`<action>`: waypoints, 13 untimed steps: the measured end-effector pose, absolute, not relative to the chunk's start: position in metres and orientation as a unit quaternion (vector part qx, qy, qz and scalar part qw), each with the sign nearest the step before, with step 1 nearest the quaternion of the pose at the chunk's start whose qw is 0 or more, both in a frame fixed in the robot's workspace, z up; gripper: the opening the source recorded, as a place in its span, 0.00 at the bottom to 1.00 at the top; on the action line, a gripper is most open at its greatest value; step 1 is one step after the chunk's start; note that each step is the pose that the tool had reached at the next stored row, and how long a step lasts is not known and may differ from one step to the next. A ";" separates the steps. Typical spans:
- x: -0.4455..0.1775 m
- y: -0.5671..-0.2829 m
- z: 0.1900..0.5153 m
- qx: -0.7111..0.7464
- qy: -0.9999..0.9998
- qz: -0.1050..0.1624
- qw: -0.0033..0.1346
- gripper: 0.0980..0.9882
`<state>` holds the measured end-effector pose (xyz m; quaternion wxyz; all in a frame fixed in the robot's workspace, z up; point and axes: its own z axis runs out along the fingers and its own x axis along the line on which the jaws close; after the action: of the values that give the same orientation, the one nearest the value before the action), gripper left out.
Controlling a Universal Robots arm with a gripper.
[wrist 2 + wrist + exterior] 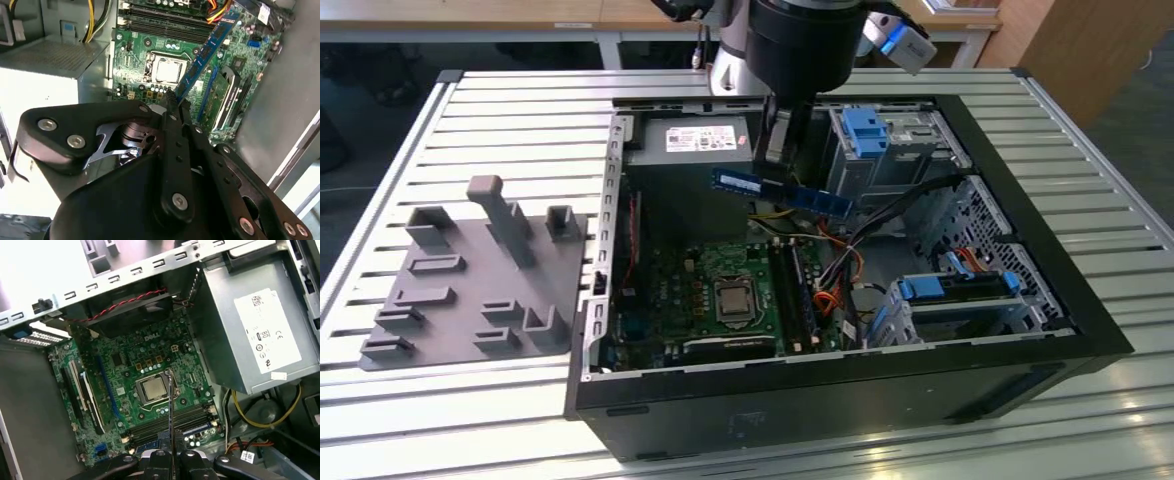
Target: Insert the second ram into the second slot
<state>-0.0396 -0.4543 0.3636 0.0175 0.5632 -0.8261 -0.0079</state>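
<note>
We start with the slatted table, which lies under everything the gripper works over. The open computer case sits on it, directly beneath the arm. A grey fixture tray rests well apart from the gripper, toward the exterior view's left.

Inside the case, the power supply stands just beside the gripper. The motherboard spreads out below the fingertips, with the processor socket under them.

The gripper hangs above the board, its fingers clamped on the second ram. It pinches the stick near the middle. In the second wrist view one part of the second ram juts out away from the fingers. The stick is in the air, clear of the board.

The memory slots lie below the gripper, just beside the socket. We judge that the stick's long axis runs across the slots' length rather than along it, so stick and slots are not lined up. We cannot tell which of these is the second slot.
</note>
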 end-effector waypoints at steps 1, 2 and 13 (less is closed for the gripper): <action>-0.040 -0.454 0.363 0.557 -0.830 -0.007 0.018 0.04; -0.040 -0.454 0.363 0.551 -0.834 -0.007 0.018 0.04; -0.040 -0.454 0.361 0.481 -0.877 -0.001 0.022 0.04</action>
<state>-0.0397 -0.4543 0.3610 0.0225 0.4806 -0.8766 -0.0008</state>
